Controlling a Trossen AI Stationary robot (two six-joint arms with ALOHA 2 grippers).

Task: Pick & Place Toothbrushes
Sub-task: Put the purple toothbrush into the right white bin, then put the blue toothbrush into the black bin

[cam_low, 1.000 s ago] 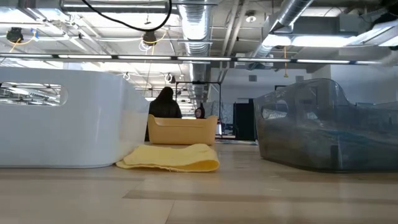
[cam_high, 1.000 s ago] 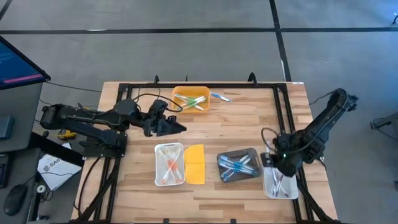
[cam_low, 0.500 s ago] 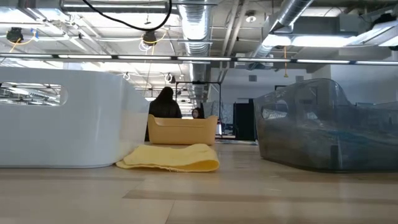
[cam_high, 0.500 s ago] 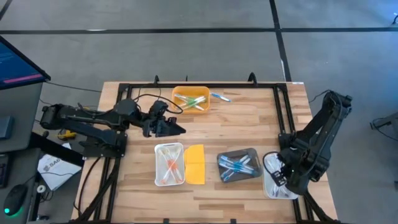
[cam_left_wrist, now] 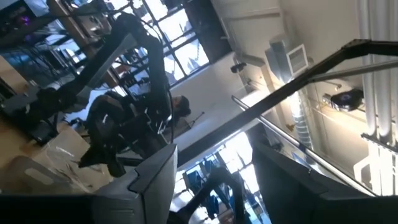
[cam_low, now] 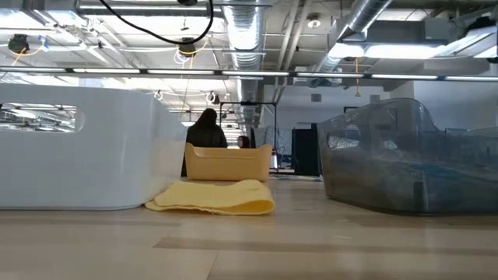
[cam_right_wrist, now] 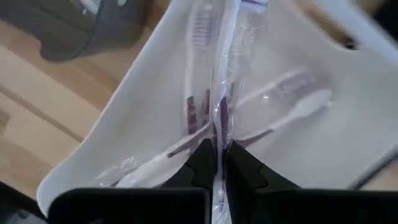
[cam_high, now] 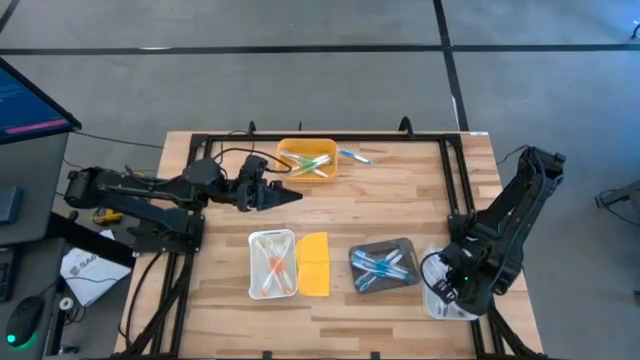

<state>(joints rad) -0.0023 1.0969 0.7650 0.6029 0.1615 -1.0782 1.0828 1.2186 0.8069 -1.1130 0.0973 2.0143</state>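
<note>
You're looking at a wooden butcher-block table with a black metal frame along its edges, standing on a grey floor crossed by dark seam lines. Off the table's left side you have a monitor with a lit screen. At table level, the room behind opens into a wide industrial hall: exposed silver ducts and pipes run along the ceiling, with long strip lights glowing. A person in dark clothing stands far back. From the left wrist view you see tall bright windows and a pale wall
</note>
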